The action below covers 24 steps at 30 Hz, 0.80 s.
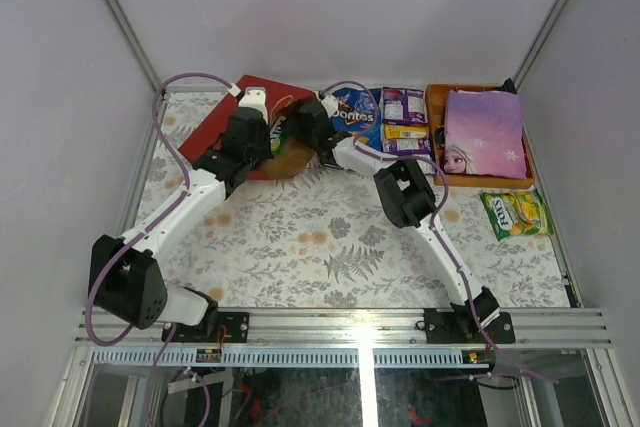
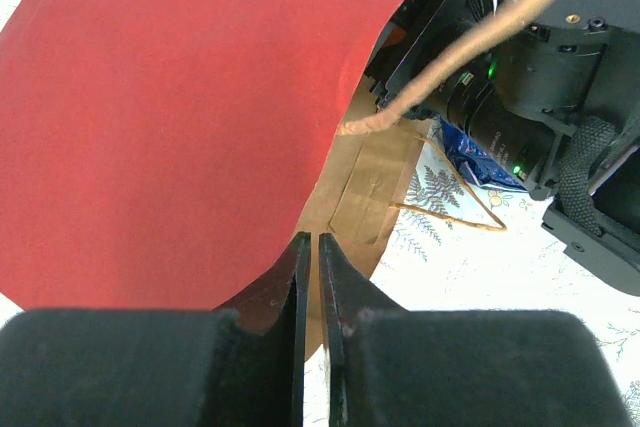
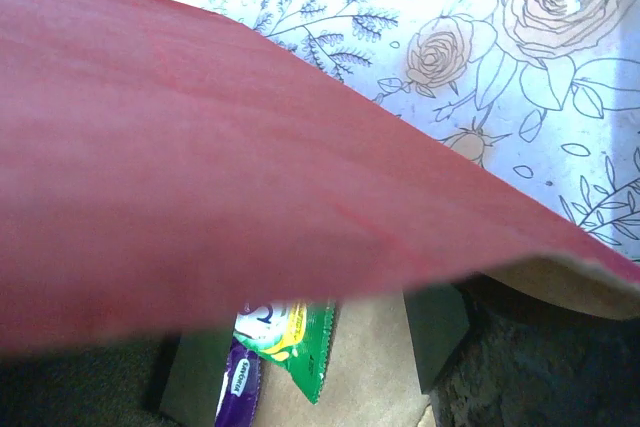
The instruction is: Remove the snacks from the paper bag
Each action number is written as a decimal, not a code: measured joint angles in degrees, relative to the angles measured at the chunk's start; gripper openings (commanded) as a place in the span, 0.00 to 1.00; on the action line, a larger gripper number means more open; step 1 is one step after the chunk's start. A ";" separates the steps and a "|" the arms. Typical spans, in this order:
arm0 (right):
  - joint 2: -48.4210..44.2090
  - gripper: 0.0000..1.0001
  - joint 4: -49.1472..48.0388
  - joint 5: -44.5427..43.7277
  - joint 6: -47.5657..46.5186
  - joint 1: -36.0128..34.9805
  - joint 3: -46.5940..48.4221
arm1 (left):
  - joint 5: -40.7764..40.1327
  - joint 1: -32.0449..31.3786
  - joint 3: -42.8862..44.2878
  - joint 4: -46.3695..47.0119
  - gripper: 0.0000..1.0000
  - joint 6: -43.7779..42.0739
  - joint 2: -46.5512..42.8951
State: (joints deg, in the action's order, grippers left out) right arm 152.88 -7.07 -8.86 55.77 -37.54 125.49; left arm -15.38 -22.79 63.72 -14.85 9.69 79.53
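The red paper bag lies on its side at the back left, mouth facing right. My left gripper is shut on the bag's upper lip, holding that wall raised; its fingertips almost touch. My right gripper reaches into the mouth and stands open under the red wall. A green packet and a purple packet lie between its fingers on the brown kraft floor, ungripped. Outside the bag lie a blue Doritos bag, purple packs and a yellow pack.
An orange tray at the back right holds a lilac princess-print item. A yellow-green packet lies near the right edge. The bag's tan cord handle loops across my right arm. Grey walls enclose the floral tabletop.
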 measured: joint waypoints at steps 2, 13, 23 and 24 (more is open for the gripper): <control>0.52 0.65 -0.35 0.00 0.94 0.04 0.02 | 0.02 0.00 0.00 0.00 0.06 0.00 0.00; 2.89 0.25 -4.42 1.46 5.33 0.07 0.37 | 0.02 0.00 0.00 0.00 0.06 -0.02 0.00; -4.46 0.00 -12.17 3.82 6.95 0.17 -15.56 | 0.00 0.00 0.00 0.00 0.06 -0.09 0.00; -7.15 0.00 -13.14 4.17 6.99 0.17 -19.61 | -0.02 0.00 0.00 0.00 0.06 -0.11 0.00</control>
State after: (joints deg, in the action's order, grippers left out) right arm 145.73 -20.21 -4.69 62.76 -37.36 105.89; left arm -15.40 -22.79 63.72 -14.85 9.58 79.53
